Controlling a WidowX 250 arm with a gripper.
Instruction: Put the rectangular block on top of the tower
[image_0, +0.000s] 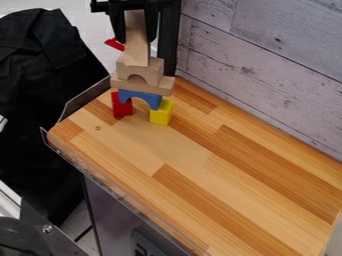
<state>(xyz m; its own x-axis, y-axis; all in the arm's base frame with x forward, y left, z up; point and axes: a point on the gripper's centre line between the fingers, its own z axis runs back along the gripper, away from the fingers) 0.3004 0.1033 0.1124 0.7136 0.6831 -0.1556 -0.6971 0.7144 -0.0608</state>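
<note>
1. We saw the pincer (136, 41) at the top of the view, hanging over the far-left end of the worktop (207, 147), above the tower (143, 86).
2. We found it grasping the rectangular block (137, 54), with one finger along each side of the wood.
3. We saw that block standing nearly upright, its long sides running down between the fingers and its lower part reaching out below the fingertips.
4. We saw its lower end at the upper part of the pale arch (155, 72), the tower's topmost piece under it; we could not tell whether the block's weight rested there.
5. Below the pale arch we had a flat plank (161, 88) lying crosswise, then a blue arch (139, 94) under the plank.
6. At the foot, we saw a red block (121, 106) under the left side of the blue arch and a yellow block (161, 114) under its right side, as the view showed them.
7. We noticed a small red piece (115, 44) just left of the pincer in the view.
8. Beyond the worktop we had a wood-plank wall (267, 65) to the right, and black cloth (33, 75) to the left.
</note>
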